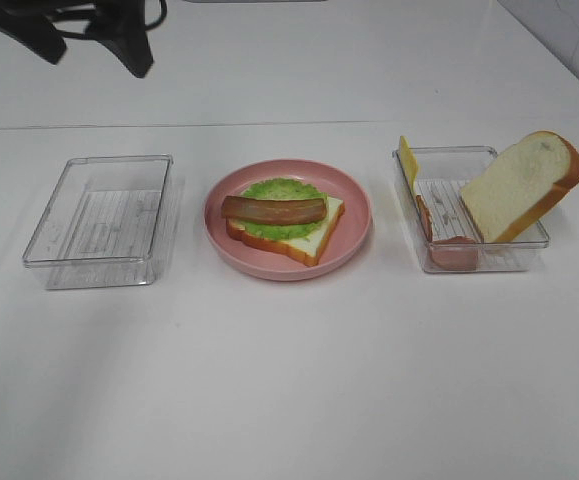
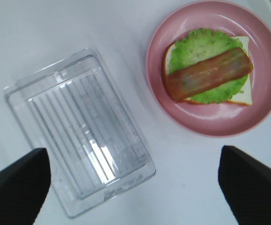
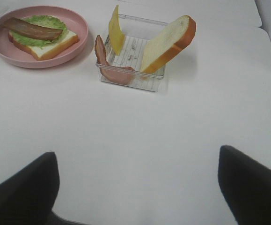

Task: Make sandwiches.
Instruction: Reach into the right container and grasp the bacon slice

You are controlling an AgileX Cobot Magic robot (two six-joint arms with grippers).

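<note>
Half-built sandwich [image 1: 284, 215] on plate

Stack of bread slice [image 1: 304, 238], lettuce [image 1: 284, 188] and bacon strip [image 1: 273, 209] sits on pink plate [image 1: 354, 235]. Second bread slice [image 1: 519, 187], cheese [image 1: 407, 160] and ham [image 1: 454, 255] lean in clear box [image 1: 539, 240] to its right. Left gripper [image 2: 135, 187] and right gripper [image 3: 137, 187] both spread wide

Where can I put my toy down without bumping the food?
The wide table in front of the plate and boxes is bare. The left clear box holds nothing. Narrow gaps flank the pink plate, between it and each box. The right box is crowded with bread, cheese and ham.
</note>
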